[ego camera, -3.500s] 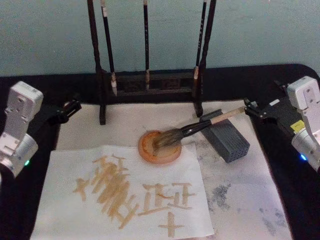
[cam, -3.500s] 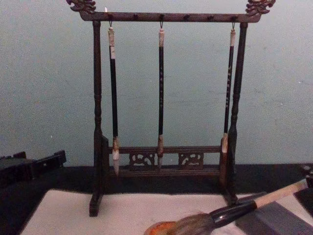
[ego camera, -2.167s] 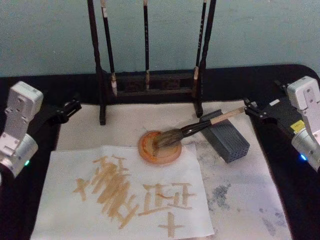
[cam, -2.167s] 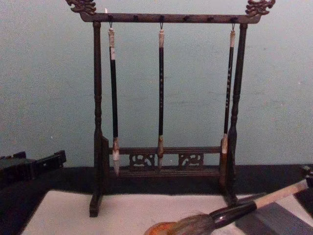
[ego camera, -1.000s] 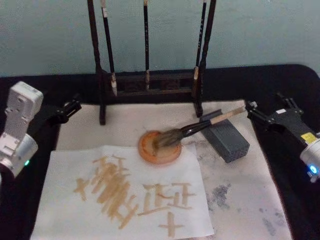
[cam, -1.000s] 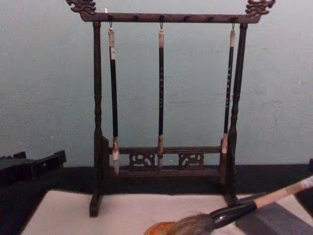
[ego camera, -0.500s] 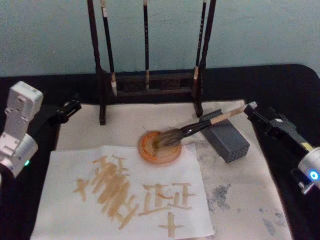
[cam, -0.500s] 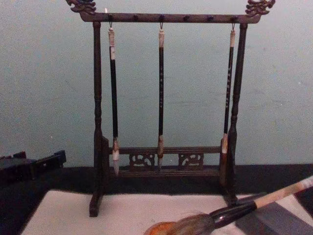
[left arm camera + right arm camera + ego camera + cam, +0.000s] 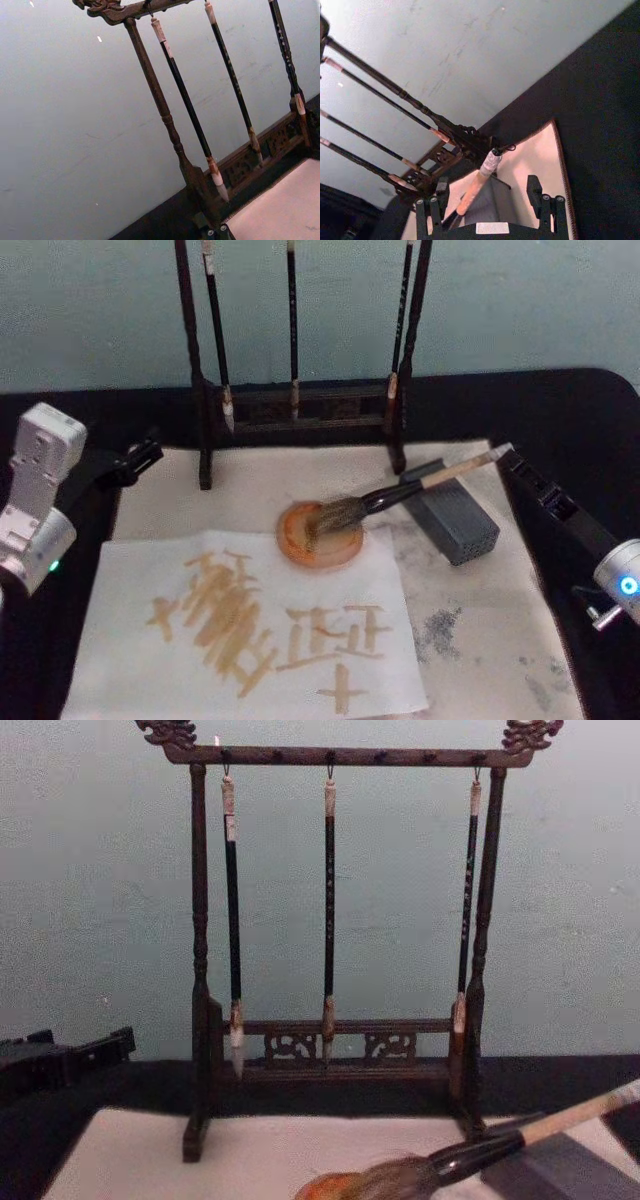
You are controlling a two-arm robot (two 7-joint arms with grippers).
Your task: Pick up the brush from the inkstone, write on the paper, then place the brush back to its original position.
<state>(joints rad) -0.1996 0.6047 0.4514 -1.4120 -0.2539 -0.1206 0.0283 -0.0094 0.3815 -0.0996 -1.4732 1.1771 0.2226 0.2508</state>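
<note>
Pale teal plaster wall (image 9: 100, 870) backs a black-draped table (image 9: 560, 410). On it an off-white felt mat (image 9: 480, 640), smudged grey on its right, lies under the paper (image 9: 130, 570), a smooth sheet at near left streaked with tan strokes. The brush (image 9: 400, 493) lies slanted: bushy bristles in the round orange-brown inkstone (image 9: 300, 545), glossy black shaft propped on a ribbed grey block (image 9: 465, 530), and tan handle pointing far right. The right gripper (image 9: 487, 192) sits at that end. Its fingers (image 9: 535, 192) are spread wide, with the whitish cap and handle passing between them, not closed on it. The left gripper (image 9: 138, 457) is parked at far left near the stand's foot, and its two tips (image 9: 222, 231) are spread apart. From the chest, the dark turned-wood stand (image 9: 345, 1040) shows a carved top rail and fretwork base, with three slim brushes (image 9: 328, 910) hanging straight. From the head, the written strokes and the stained mat come into sight.
</note>
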